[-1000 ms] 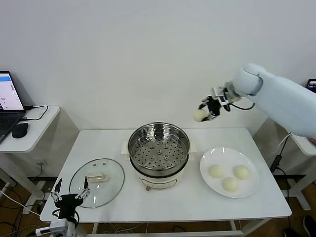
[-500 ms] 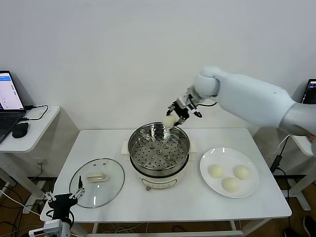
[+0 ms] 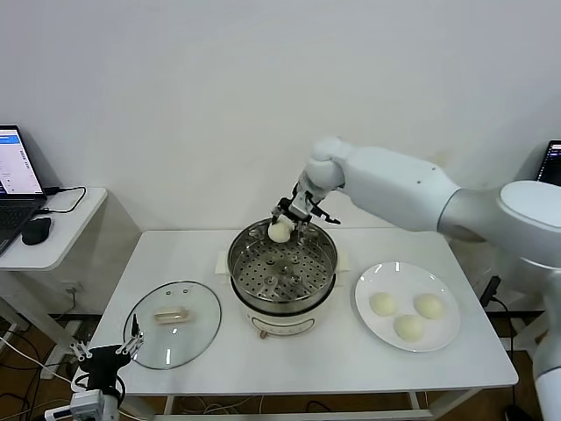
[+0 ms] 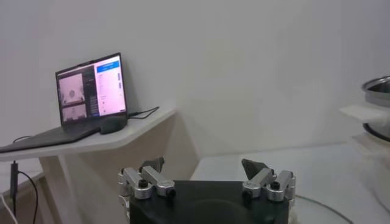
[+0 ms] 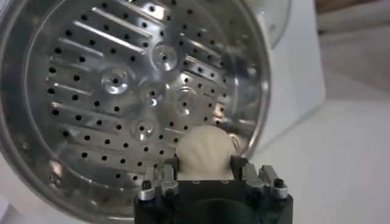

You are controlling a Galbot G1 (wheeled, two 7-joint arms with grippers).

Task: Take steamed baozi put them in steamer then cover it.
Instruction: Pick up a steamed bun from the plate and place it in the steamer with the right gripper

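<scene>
Steamer (image 3: 282,267) sits mid-worktop (image 3: 307,364), its tray bare. Right tool (image 3: 284,230) hangs over the rim at 12 o'clock, fingers closed on one baozi (image 3: 279,231) above the tray's far edge. Three more baozi (image 3: 408,314) lie on the plate (image 3: 375,324) at 3 o'clock. Cover (image 3: 172,324) rests flat at 8 o'clock, near the front edge. Left tool (image 4: 207,180) waits off that corner, spread wide, holding nothing.
</scene>
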